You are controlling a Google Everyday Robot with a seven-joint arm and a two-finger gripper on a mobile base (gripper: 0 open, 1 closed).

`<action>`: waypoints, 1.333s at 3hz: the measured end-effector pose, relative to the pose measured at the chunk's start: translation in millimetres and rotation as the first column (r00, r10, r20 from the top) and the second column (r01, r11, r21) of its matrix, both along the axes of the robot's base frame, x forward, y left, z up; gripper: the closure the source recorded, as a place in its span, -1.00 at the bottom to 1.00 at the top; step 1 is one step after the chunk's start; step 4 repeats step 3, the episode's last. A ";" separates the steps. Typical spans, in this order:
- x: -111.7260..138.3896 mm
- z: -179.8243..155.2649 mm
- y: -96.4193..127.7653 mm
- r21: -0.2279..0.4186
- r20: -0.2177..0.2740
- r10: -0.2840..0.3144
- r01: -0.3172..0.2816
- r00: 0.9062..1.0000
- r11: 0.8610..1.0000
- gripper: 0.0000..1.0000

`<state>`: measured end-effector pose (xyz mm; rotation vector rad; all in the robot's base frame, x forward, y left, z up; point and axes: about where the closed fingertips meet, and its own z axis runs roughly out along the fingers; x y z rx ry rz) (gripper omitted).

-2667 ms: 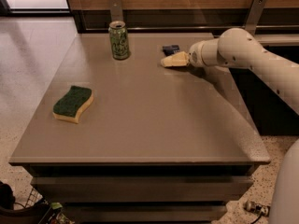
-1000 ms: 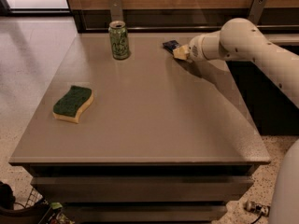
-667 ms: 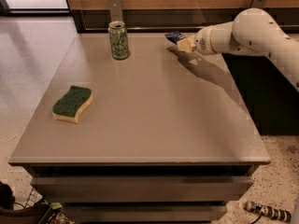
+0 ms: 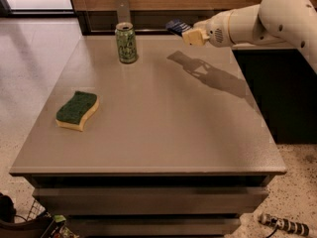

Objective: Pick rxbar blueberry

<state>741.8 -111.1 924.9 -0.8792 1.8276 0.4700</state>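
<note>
The rxbar blueberry (image 4: 177, 27), a small dark navy-blue bar, is held in my gripper (image 4: 188, 33) well above the far right part of the table (image 4: 163, 123). The gripper's cream fingers are shut on the bar, which sticks out to the left. The white arm (image 4: 257, 19) comes in from the upper right. Its shadow lies on the tabletop below.
A green drink can (image 4: 126, 43) stands upright at the table's far edge, left of the gripper. A green-and-yellow sponge (image 4: 77, 110) lies on the left side of the table. A dark cabinet stands to the right of the table.
The gripper closed on the bar on the table's far right and has lifted it up and away from the surface. The can and sponge have not moved.
</note>
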 end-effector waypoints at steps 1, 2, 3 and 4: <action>-29.9 21.3 19.1 -0.084 0.057 0.151 -0.146 0.987 0.986 1.00; -45.5 30.8 27.3 -0.137 0.086 0.229 -0.216 0.970 0.967 1.00; -46.8 29.8 28.6 -0.144 0.087 0.239 -0.225 0.967 0.964 1.00; -46.8 29.8 28.6 -0.144 0.087 0.239 -0.225 0.967 0.964 1.00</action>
